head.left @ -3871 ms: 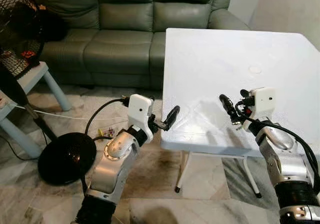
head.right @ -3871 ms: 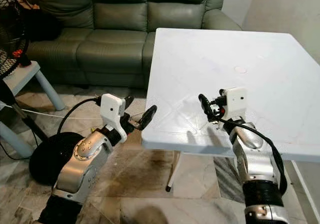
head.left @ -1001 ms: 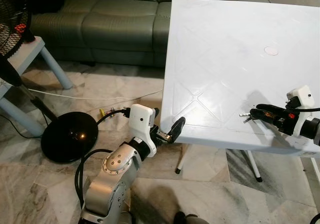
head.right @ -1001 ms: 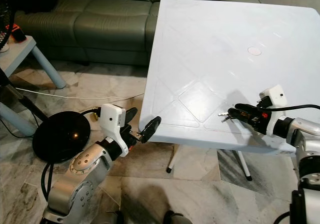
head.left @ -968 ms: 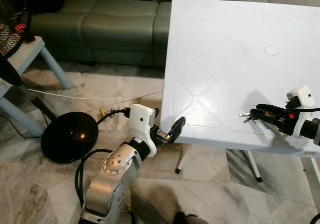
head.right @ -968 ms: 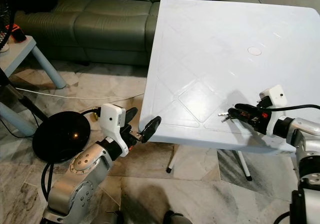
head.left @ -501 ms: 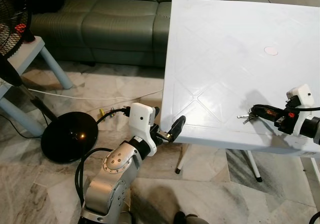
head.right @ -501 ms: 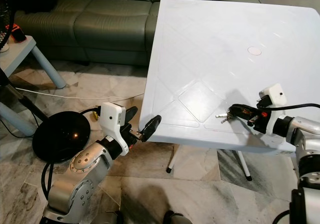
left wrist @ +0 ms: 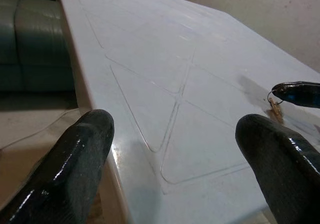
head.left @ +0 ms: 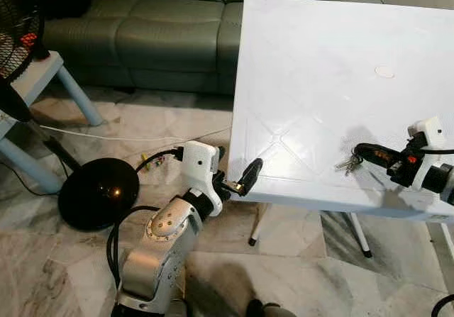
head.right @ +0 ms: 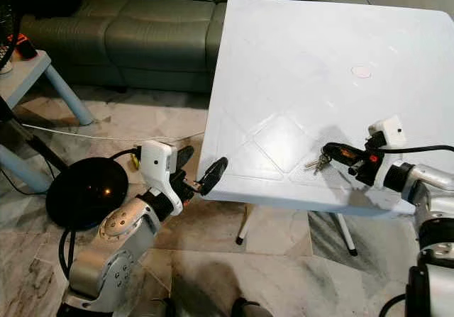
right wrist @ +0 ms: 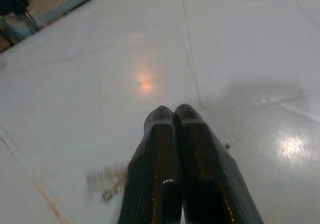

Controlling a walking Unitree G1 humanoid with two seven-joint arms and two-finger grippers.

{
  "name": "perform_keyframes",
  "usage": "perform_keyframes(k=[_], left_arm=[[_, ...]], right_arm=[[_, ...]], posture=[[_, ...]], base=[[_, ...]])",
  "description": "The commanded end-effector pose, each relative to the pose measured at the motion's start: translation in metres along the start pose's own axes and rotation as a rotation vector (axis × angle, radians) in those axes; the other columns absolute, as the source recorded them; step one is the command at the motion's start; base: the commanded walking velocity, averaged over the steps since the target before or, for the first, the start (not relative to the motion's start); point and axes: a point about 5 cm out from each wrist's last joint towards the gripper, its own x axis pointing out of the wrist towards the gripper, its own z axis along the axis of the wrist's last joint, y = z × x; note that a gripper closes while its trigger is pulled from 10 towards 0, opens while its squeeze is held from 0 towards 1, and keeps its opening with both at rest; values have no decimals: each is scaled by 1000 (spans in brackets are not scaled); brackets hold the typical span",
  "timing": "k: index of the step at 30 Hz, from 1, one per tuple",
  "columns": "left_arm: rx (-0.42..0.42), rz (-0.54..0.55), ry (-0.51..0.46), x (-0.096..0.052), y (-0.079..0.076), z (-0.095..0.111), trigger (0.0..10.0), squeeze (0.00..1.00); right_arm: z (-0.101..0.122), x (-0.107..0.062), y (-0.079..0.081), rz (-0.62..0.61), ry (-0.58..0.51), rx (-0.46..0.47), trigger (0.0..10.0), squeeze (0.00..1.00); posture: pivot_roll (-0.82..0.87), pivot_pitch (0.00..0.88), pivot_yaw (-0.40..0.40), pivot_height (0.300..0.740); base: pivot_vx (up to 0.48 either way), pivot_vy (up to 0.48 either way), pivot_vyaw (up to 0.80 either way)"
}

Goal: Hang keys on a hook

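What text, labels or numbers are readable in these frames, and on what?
None readable.
White table: only a blank round mark, no print.
Keys hanging from the right end effector: too small to show any stamping.
White camera housing on the left wrist: no legible marking.
Red spot on the fan at far left: too blurred.

One white table (head.left: 319,69) is seen, and one bunch of keys (head.left: 348,164) is counted at its near edge; the number of keys in the bunch cannot be told. Two grippers are counted: the left gripper (head.left: 241,179) and the right gripper (head.left: 360,149), each with two black fingers. One green sofa (head.left: 163,26), one fan (head.left: 18,33) with one round black base (head.left: 96,193), and one small light-blue side table (head.left: 42,90) are counted.
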Motion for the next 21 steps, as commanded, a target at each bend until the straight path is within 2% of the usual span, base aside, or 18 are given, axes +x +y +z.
perform_keyframes(k=[1, 2, 6, 8, 9, 10, 11, 12, 14, 18, 20, 21], left_arm=[[4, 34, -4, 2, 4, 0, 10000, 0], [32, 68, -23, 5, 8, 2, 10000, 0], [35, 90, -29, 8, 11, 3, 10000, 0], [51, 131, -57, 15, 17, 9, 10000, 0], [51, 131, -57, 15, 17, 9, 10000, 0], [75, 180, -88, 22, 25, 16, 10000, 0], [87, 211, -110, 27, 31, 21, 10000, 0], [87, 211, -110, 27, 31, 21, 10000, 0], [99, 251, -135, 33, 40, 28, 10000, 0], [136, 250, -164, 37, 50, 36, 10000, 0], [142, 258, -173, 39, 60, 39, 10000, 0], [142, 258, -173, 39, 60, 39, 10000, 0]], right_arm=[[7, -1, -1, -19, -99, 36, 0, 0], [11, 2, 0, -40, -177, 73, 0, 0], [12, 5, 2, -44, -234, 99, 0, 0], [18, 11, 4, -118, -357, 115, 0, 0], [18, 11, 4, -118, -357, 115, 0, 0], [22, 18, 8, -212, -443, 123, 10000, 0], [25, 21, 12, -258, -498, 127, 10000, 0], [25, 21, 12, -258, -498, 127, 10000, 0], [26, 28, 23, -312, -545, 114, 10000, 0], [26, 34, 41, -377, -591, 99, 10000, 0], [28, 35, 53, -443, -620, 84, 10000, 0], [28, 35, 53, -443, -620, 84, 10000, 0]], posture=[[123, 192, -12, 740], [124, 186, -12, 740], [125, 179, -11, 740], [123, 162, -8, 740], [123, 162, -8, 740], [118, 148, -8, 740], [116, 144, -7, 740], [116, 144, -7, 740], [106, 126, -2, 740], [95, 105, 2, 740], [89, 94, 5, 740], [89, 94, 5, 740]], base=[[0, 0, 0], [0, 0, 0], [0, 0, 0], [0, 0, 0], [0, 0, 0], [0, 0, 0], [0, 0, 0], [0, 0, 0], [0, 0, 0], [0, 0, 0], [0, 0, 0], [0, 0, 0]])
